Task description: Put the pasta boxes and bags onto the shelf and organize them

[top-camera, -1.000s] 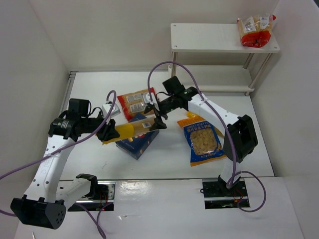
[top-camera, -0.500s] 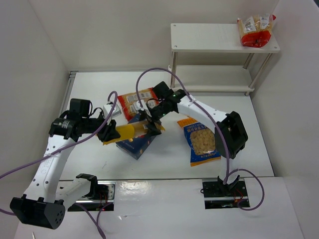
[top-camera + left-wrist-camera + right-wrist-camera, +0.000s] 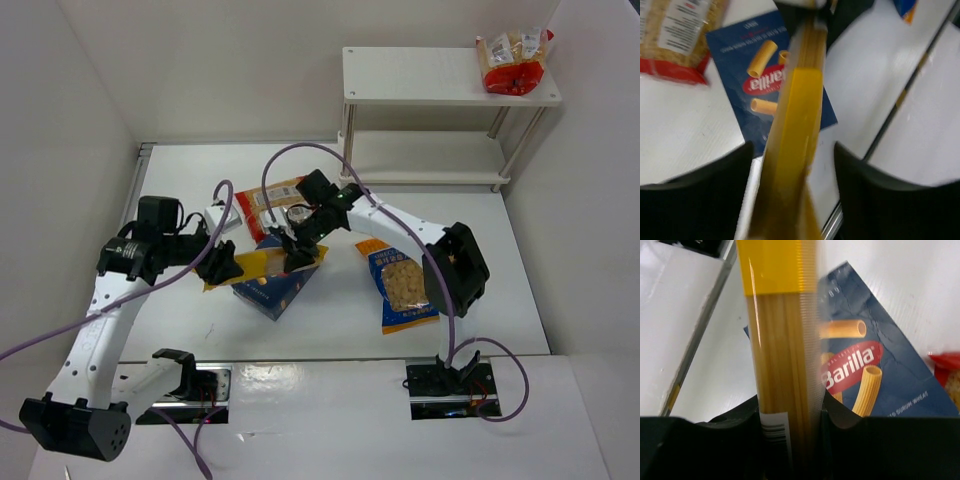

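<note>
Right end effector [image 3: 790, 412] is closed on the long narrow yellow-orange bag [image 3: 262, 262]. The right wrist view shows one finger pressed against each side of the bag near its barcoded end. Left end effector [image 3: 792, 150] straddles the opposite end of the same bag. Its fingers [image 3: 690, 200] stand apart, and a strip of background shows between each finger and the bag, so this end effector is open and makes no visible contact. The bag spans the gap between the two end effectors and sits raised above the desk [image 3: 330, 325], sloping down toward the right end effector. Directly beneath the bag and the right end effector, the dark blue box [image 3: 272, 292] lies flat on the desk with its red-yellow logo face up. Just beyond the right end effector, on its far side, a red-edged clear bag [image 3: 268, 205] of tan pasta lies flat, partly hidden by the right arm. To the right of the right end effector, apart from it, the blue-and-orange bag [image 3: 405, 285] lies flat on the desk. The shelf [image 3: 420, 78] stands well beyond and to the right of both end effectors, at the far right of the desk. A second red-edged clear bag [image 3: 513, 62] rests at the right end of its upper board.
</note>
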{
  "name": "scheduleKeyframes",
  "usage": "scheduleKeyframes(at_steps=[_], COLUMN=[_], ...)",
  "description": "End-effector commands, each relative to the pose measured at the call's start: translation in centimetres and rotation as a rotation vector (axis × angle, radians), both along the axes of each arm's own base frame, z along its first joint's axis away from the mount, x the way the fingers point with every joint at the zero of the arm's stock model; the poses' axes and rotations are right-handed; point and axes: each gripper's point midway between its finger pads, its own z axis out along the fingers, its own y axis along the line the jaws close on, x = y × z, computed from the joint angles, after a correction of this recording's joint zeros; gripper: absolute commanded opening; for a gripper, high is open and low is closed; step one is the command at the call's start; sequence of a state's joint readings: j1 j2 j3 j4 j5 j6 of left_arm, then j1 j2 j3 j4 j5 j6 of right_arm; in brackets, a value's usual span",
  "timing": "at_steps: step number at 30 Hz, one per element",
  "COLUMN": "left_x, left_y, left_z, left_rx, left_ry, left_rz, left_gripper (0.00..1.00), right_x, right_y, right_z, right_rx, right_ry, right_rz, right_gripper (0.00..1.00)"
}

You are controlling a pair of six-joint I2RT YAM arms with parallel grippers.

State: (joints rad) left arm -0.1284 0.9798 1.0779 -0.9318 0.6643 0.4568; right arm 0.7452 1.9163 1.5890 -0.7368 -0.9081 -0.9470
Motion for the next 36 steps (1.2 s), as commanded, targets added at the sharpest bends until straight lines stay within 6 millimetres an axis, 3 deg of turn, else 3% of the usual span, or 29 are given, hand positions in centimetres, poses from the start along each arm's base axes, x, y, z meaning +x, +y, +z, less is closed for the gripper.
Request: scheduleKeyframes(at_steps=[1,3,4,7,11,16,21,28,33,34,36], left_x=[2.5,2.9,3.2,4.0,5.4,7.2,7.7,7.9,8.0,8.0,8.1], left_y=[-0.5,0.2,0.4,1.0,2.8,7.2,10.2,12.6,12.7,12.7,12.9], left_z=[4.5,4.2,4.4,4.0,4.6,5.1,3.7,2.7,2.4,2.4,2.2], left_rx=[-0.065,-0.038,-0.044,-0.034,-0.009,0.056,0.098,0.123,0.132,0.132,0.142], left_ry=[-0.207,-0.215,-0.23,-0.232,-0.269,-0.324,-0.311,-0.294,-0.287,-0.287,-0.281], left_rz=[0.05,0.097,0.122,0.182,0.322,0.603,0.793,0.911,0.918,0.918,0.925], left_gripper=[0.77,0.89,1.0,1.0,1.0,1.0,1.0,1.0,1.0,1.0,1.0], right_x=[0.7,0.6,0.7,0.7,1.0,3.8,6.1,9.9,9.7,9.4,9.0], right_y=[0.5,0.0,-0.5,-1.4,-2.2,-5.3,-10.0,-19.6,-24.8,-27.1,-27.7], right_z=[3.1,2.9,3.7,3.6,5.4,7.5,10.2,10.6,10.4,11.0,10.9], right_rx=[0.031,0.029,0.047,0.044,0.08,0.109,0.147,0.112,0.081,0.076,0.069], right_ry=[-0.083,-0.074,-0.085,-0.093,-0.092,-0.111,-0.174,-0.218,-0.213,-0.23,-0.21], right_rz=[-0.079,-0.125,-0.141,-0.178,-0.229,-0.397,-0.605,-1.003,-1.214,-1.294,-1.319], right_gripper=[0.0,0.0,0.0,0.0,0.0,0.0,0.0,0.0,0.0,0.0,0.0])
